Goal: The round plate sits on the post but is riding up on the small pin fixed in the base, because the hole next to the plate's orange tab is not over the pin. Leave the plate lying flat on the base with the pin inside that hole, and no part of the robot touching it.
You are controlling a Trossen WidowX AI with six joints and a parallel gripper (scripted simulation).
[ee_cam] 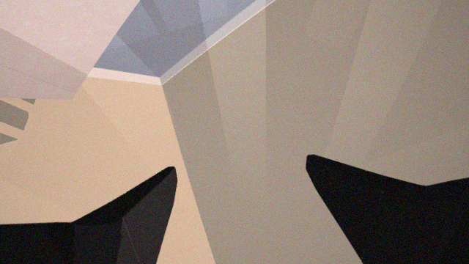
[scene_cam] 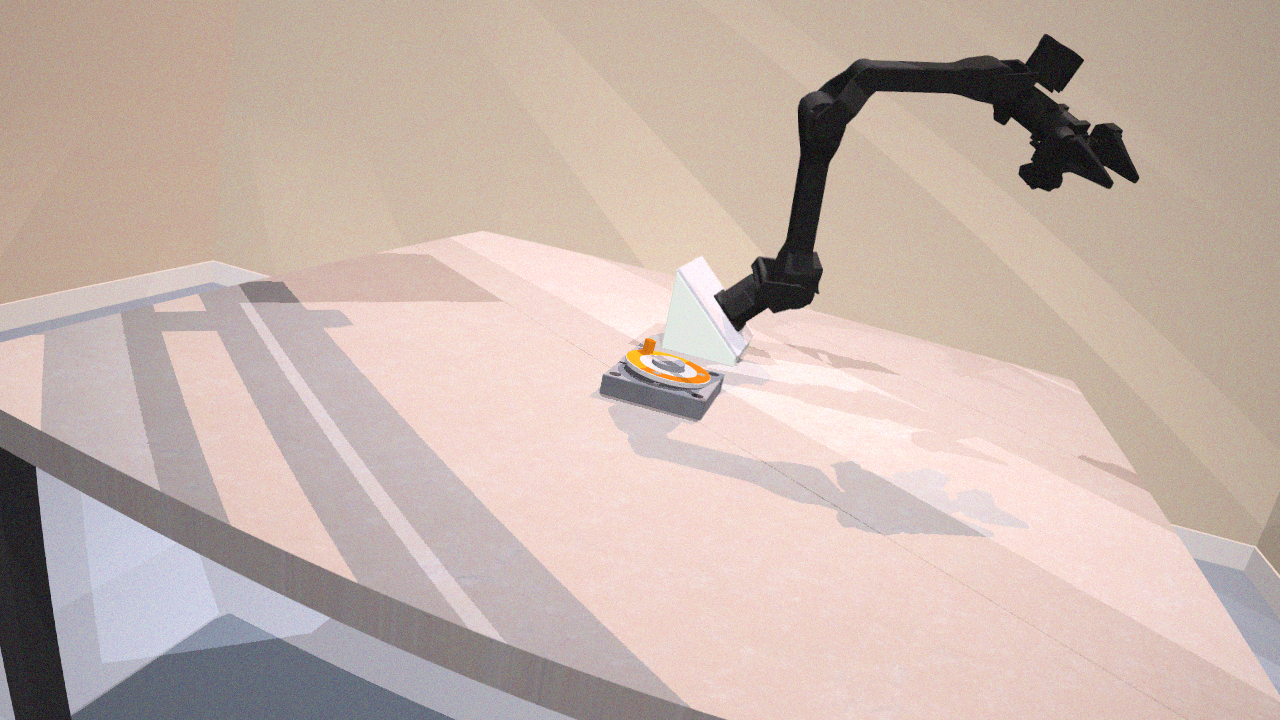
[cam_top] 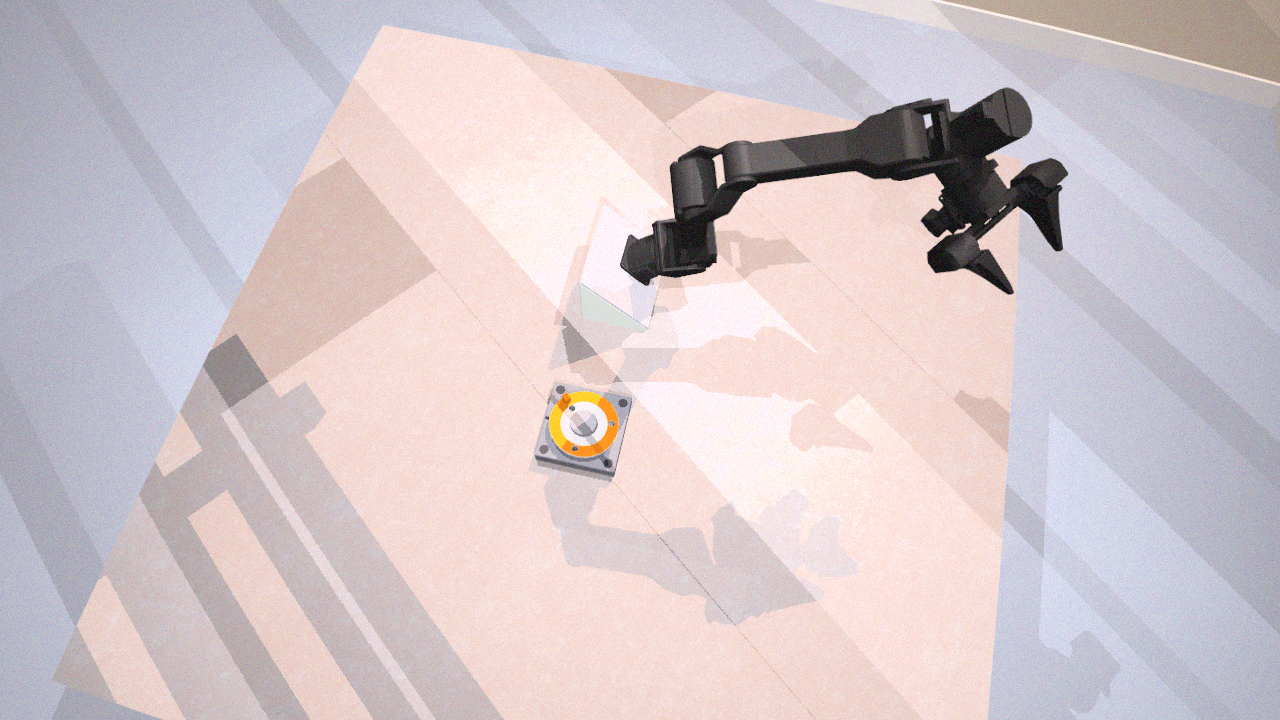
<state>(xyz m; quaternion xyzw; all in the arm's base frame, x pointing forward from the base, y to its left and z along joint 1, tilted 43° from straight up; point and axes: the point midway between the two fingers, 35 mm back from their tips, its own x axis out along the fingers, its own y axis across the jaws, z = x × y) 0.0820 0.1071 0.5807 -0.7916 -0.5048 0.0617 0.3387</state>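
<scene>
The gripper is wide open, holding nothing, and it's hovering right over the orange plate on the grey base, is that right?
Not quite. The gripper is wide open and empty, but the top view shows it far off, near the table's edge, not over the orange plate on the grey base.

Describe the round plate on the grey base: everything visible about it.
The round plate is a flat orange ring with a pale grey centre around the post. A small orange tab stands up at its rim, on the side towards the white wedge. It lies on the square grey base, seemingly slightly tilted in the exterior view. Nothing else touches it; the gripper, jaws open, hangs far off.
</scene>
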